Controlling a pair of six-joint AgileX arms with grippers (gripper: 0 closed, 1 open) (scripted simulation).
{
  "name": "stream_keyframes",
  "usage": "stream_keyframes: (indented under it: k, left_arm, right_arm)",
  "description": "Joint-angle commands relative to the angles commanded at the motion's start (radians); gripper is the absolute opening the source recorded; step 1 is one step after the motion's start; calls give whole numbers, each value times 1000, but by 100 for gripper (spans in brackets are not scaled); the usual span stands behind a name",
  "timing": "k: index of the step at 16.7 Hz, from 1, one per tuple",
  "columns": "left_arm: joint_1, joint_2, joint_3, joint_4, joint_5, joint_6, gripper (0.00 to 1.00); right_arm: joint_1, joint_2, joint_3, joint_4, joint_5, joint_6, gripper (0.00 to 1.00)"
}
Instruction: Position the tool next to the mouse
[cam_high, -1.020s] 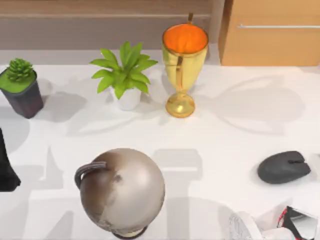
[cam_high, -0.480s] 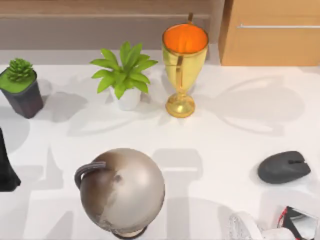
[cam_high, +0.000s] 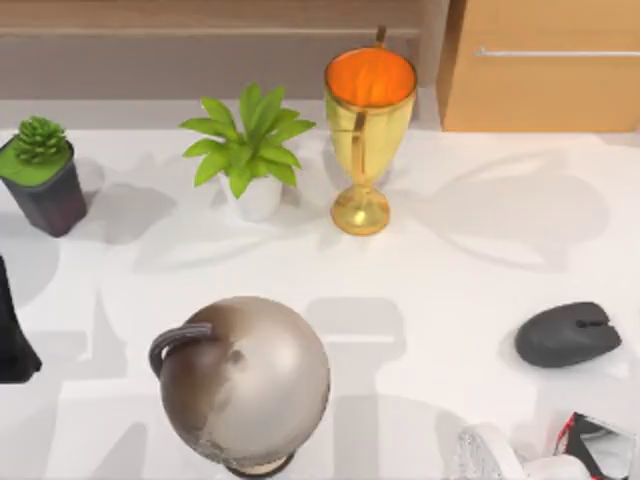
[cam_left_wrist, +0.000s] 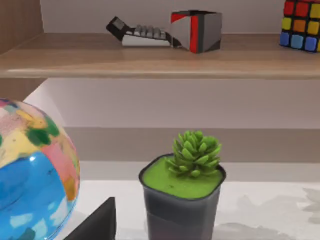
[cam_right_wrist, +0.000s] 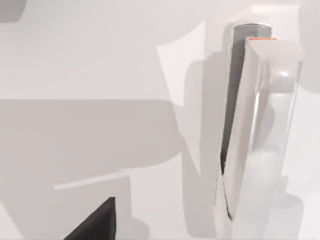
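The right arm's white casing (cam_high: 500, 455) sits at the tabletop's (cam_high: 440, 290) 5 o'clock edge in the top view, with the right pincer (cam_high: 597, 447) beside it at the far corner; whether its fingers are spread or clenched cannot be told. The right wrist view looks down on a long, pale, slim tool (cam_right_wrist: 255, 135) with a grey side and a small orange mark at one end, lying flat on the white surface. A dark wedge (cam_right_wrist: 92, 222) cuts into that picture's edge.

The mouse (cam_high: 568, 334), dark grey and oval, lies at about 4 o'clock on the tabletop, near the right pincer but apart from it.

The left arm (cam_high: 12, 330) is parked at the 9 o'clock edge, seen as a dark shape; its pincer's state cannot be told.

A globe (cam_high: 243, 382) on a dark stand rests at about 7 o'clock, well apart from the mouse. A gold trophy cup (cam_high: 367, 135) with an orange inside stands upright near 12 o'clock. Just beside it at 11 o'clock is a leafy plant (cam_high: 248, 150) in a white pot. A succulent (cam_high: 40, 172) in a dark pot stands at 10 o'clock.

In the left wrist view, a wooden shelf (cam_left_wrist: 150, 60) behind the succulent carries a calculator (cam_left_wrist: 137, 33), a red-and-grey block (cam_left_wrist: 196, 30) and a coloured puzzle cube (cam_left_wrist: 302, 25).
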Motion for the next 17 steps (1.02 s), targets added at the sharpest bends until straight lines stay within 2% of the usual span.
stream_keyframes:
  k: [8,13,17]
  left_arm:
    - [0,0,0,0,0,0,100]
    - [0,0,0,0,0,0,100]
    - [0,0,0,0,0,0,100]
  right_arm:
    - [-1,97,-107,204,0,4,100]
    - [0,110,-121,230,0,4,100]
    - [0,110,-121,230,0,4,70]
